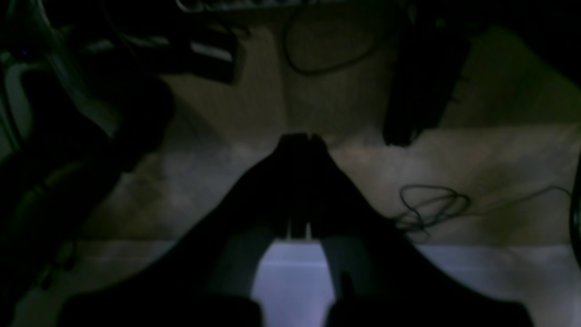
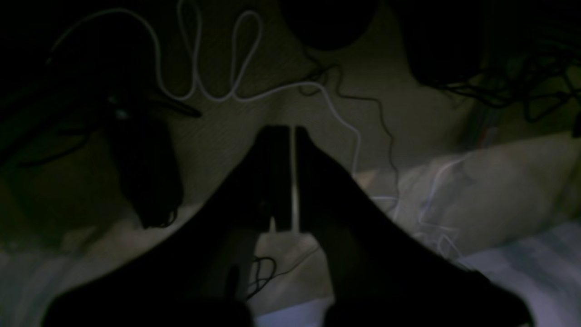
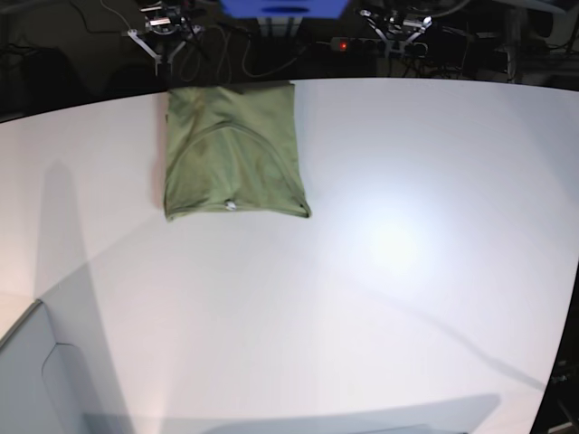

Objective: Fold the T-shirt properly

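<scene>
The olive-green T-shirt (image 3: pixel 231 149) lies flat on the white table (image 3: pixel 407 226) at the back left, folded into a rough rectangle, with a small white tag at its near edge. Both arms show in the base view. In the dim left wrist view my left gripper (image 1: pixel 302 138) is shut with nothing between its fingers, hanging over the table's edge and the floor beyond. My right gripper (image 2: pixel 292 131) is likewise shut and empty, above a floor strewn with cables. The T-shirt appears in neither wrist view.
A looping white cable (image 2: pixel 195 68) and a black cable coil (image 1: pixel 431 204) lie on the floor. My grippers and cables (image 3: pixel 163 27) show beyond the table's back edge beside a blue object (image 3: pixel 285 7). A grey panel (image 3: pixel 36 371) sits at the front left corner.
</scene>
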Robot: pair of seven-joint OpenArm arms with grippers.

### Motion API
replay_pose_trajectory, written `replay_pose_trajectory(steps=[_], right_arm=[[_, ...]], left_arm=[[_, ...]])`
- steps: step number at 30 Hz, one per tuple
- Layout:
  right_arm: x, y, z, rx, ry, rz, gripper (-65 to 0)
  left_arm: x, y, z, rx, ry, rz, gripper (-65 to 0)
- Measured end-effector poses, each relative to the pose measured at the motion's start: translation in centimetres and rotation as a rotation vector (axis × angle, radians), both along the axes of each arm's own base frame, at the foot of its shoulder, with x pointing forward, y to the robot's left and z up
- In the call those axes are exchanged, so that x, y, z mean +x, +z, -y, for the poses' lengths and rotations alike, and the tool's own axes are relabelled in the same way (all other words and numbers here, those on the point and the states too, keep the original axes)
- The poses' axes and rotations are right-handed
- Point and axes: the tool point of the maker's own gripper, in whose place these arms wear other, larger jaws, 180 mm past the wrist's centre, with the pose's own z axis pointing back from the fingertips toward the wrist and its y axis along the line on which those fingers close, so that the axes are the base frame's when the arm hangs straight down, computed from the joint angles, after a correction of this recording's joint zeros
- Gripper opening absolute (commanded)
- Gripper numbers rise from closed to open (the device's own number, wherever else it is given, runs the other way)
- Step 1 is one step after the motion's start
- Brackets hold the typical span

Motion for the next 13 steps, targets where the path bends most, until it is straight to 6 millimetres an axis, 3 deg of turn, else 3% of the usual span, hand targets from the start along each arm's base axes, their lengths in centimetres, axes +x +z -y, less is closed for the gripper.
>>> replay_pose_trajectory(steps=[6, 13], right_arm=[[0.8, -0.1, -2.0, 0.029, -0.001, 0.024, -65.0], [0.1, -0.1, -1.9, 0.026, -0.001, 0.012, -65.0]], left_arm=[[0.5, -0.2, 1.7, -0.026, -0.003, 0.013, -65.0], [0.5, -0.3, 2.2, -0.033, -0.001, 0.012, -65.0]])
